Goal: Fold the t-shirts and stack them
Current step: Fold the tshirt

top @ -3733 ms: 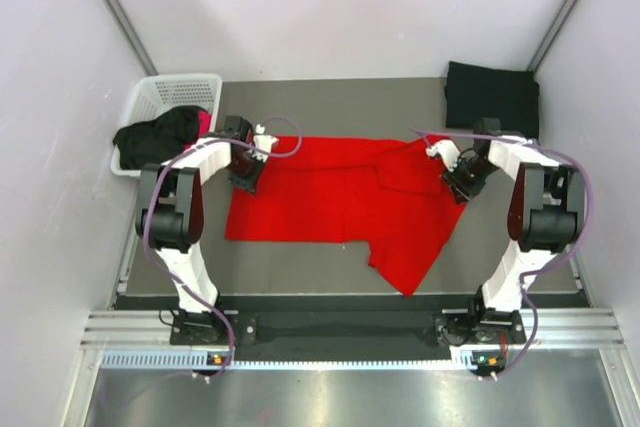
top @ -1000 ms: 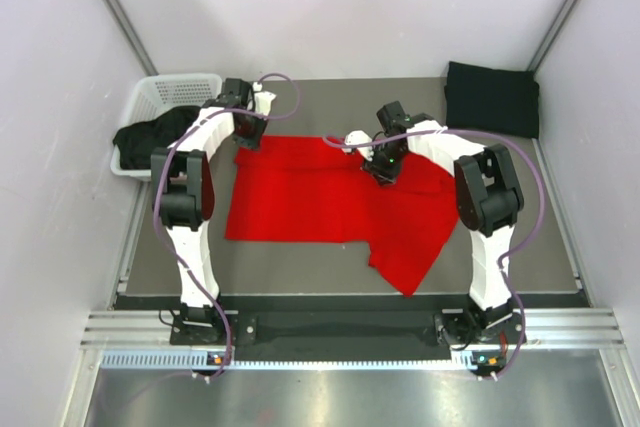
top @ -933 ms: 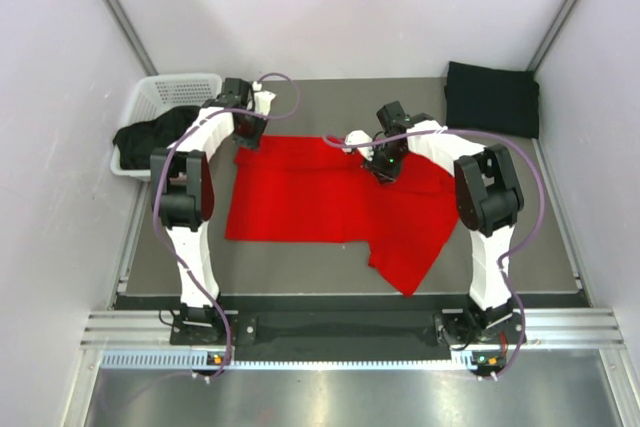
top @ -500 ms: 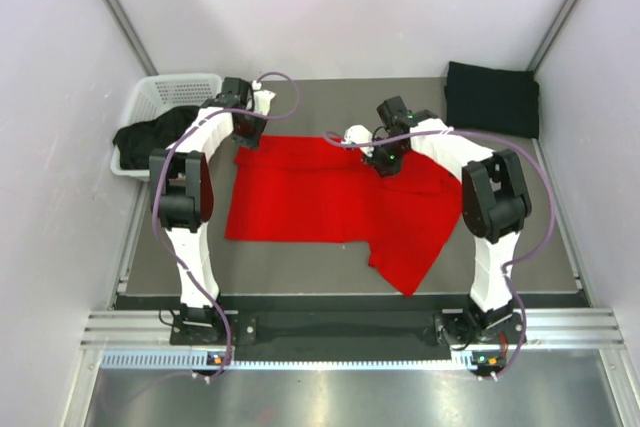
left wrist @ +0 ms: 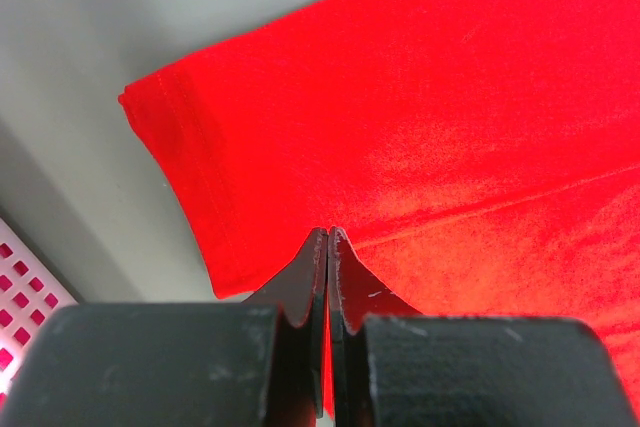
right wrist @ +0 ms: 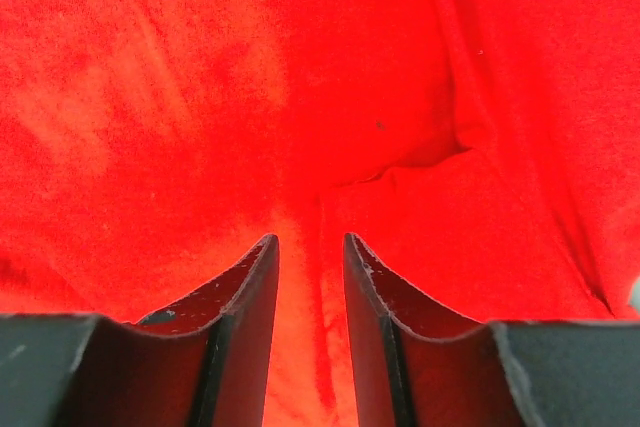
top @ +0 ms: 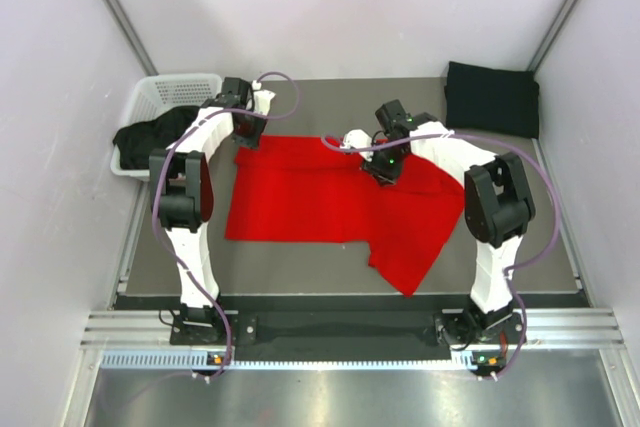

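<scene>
The large red t-shirt (top: 320,202) lies spread flat on the table. My left gripper (top: 247,137) is at its far left corner. In the left wrist view the jaws (left wrist: 328,232) are shut and empty, just above the red cloth (left wrist: 450,97) near the hemmed edge. My right gripper (top: 385,171) is just above the shirt's far middle. In the right wrist view it (right wrist: 310,239) is open a little, with a low ridge of red cloth (right wrist: 200,77) below the fingers. A folded black t-shirt (top: 490,97) lies at the back right. Another black shirt (top: 155,134) hangs out of the basket.
A white lattice basket (top: 175,90) stands at the back left, against the left wall. White walls close in the table at left, right and back. Bare grey table (top: 330,97) shows behind the red shirt.
Since 3.7 s ago, my left gripper has moved back to the shirt's far left corner, and my right gripper left to its far middle. Over the last second both barely shift.
</scene>
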Action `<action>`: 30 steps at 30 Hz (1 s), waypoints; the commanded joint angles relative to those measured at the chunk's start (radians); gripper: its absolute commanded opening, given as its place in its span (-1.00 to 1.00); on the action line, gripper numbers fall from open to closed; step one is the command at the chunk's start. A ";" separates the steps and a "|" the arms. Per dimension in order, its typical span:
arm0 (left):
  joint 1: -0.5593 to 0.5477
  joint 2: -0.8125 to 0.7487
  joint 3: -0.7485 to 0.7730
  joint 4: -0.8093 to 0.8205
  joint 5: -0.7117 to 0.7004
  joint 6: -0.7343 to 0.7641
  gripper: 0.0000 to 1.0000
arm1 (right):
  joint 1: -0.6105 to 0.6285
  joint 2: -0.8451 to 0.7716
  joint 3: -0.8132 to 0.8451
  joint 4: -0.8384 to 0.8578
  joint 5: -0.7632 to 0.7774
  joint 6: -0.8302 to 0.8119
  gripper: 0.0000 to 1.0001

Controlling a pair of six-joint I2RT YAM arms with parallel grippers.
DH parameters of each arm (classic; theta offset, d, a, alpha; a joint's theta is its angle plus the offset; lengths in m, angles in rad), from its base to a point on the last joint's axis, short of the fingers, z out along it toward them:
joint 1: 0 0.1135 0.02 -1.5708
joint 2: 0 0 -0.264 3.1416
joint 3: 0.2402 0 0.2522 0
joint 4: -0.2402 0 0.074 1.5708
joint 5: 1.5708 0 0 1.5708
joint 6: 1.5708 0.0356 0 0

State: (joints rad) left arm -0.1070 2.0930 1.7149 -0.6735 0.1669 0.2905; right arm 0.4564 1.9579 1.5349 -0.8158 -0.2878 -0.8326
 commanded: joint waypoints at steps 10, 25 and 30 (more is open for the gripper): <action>0.004 -0.048 0.020 0.032 -0.012 0.013 -0.98 | 0.014 0.079 0.025 0.047 -0.002 0.006 -0.35; 0.004 -0.039 0.021 0.035 -0.015 0.015 -0.98 | 0.007 0.096 0.044 0.069 0.019 0.001 -0.40; 0.003 -0.030 0.028 0.034 -0.004 0.009 -1.00 | 0.004 0.113 0.056 0.069 0.029 0.007 -0.43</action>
State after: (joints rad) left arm -0.1070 2.0930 1.7145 -0.6731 0.1490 0.2909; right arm 0.4561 2.0567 1.5394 -0.7761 -0.2623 -0.8265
